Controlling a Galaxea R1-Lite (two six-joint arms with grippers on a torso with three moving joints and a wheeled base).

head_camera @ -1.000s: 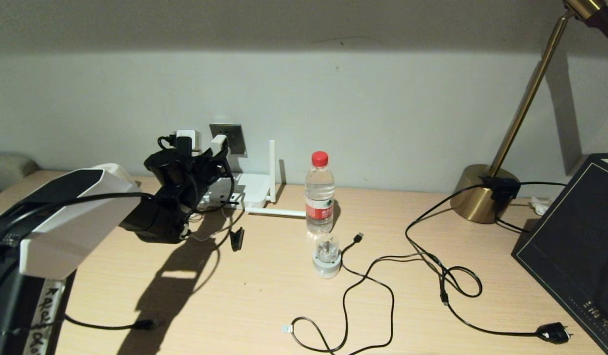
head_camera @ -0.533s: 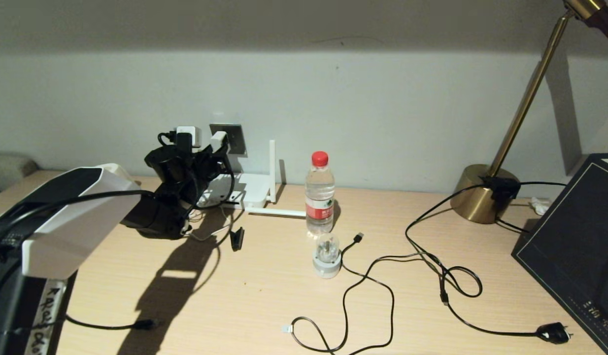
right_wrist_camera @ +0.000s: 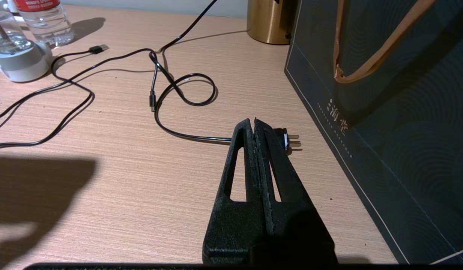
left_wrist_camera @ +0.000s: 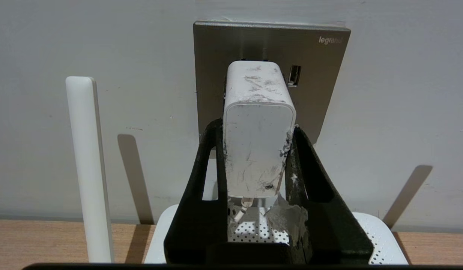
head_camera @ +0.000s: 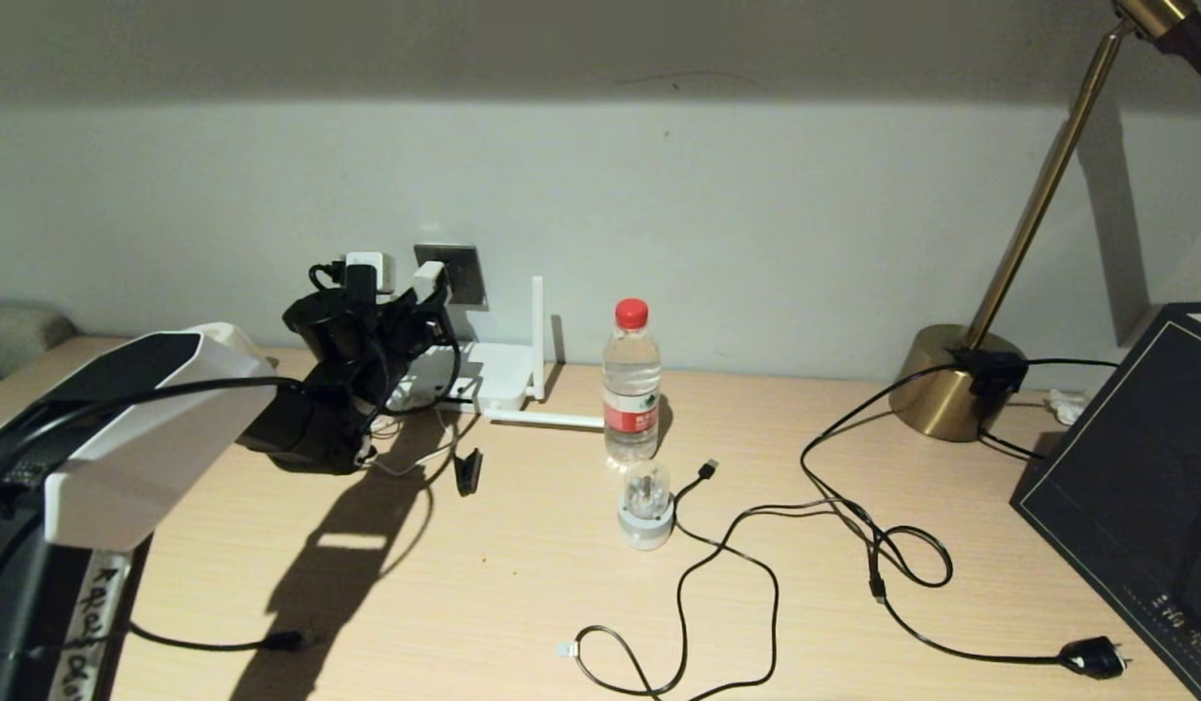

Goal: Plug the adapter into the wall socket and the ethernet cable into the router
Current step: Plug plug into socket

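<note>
My left gripper (left_wrist_camera: 257, 127) is shut on the white adapter (left_wrist_camera: 258, 112), one black finger on each side. The adapter's far end is against the grey wall socket (left_wrist_camera: 321, 75); its pins are hidden. In the head view the left gripper (head_camera: 418, 297) holds the adapter (head_camera: 428, 279) at the wall socket (head_camera: 464, 273), above the white router (head_camera: 503, 375) with its upright antenna (head_camera: 537, 331). The ethernet cable's clear-tipped connector (head_camera: 564, 648) lies at the desk's front. My right gripper (right_wrist_camera: 253, 120) is shut and empty, low over the desk.
A water bottle (head_camera: 631, 385) and a small bulb lamp (head_camera: 646, 506) stand right of the router. Black cords loop across the desk to a black plug (head_camera: 1095, 658). A brass lamp base (head_camera: 951, 385) and a dark bag (head_camera: 1136, 487) are at the right. The white box left of the socket is part of my left arm.
My left gripper with the adapter has edged slightly closer to the wall socket. Nothing else has moved.
</note>
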